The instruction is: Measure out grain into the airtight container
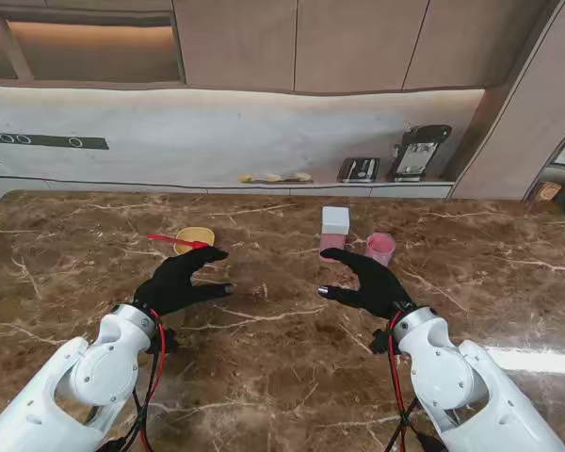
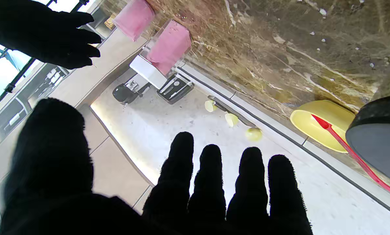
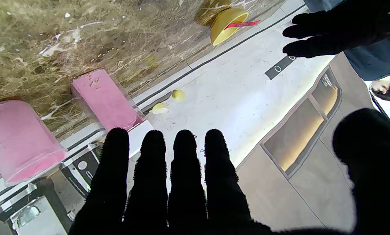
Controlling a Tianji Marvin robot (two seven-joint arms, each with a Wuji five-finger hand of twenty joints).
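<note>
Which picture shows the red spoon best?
The left wrist view: the red spoon looks big, lying across the yellow bowl. The stand view shows it small; the right wrist view shows it far off.

From the stand I look down over the marble table (image 1: 282,339) toward the back wall. Each wrist camera looks along its fingers, low and inverted. Both share the yellow bowl (image 2: 322,124) and pink containers (image 3: 105,98).
</note>
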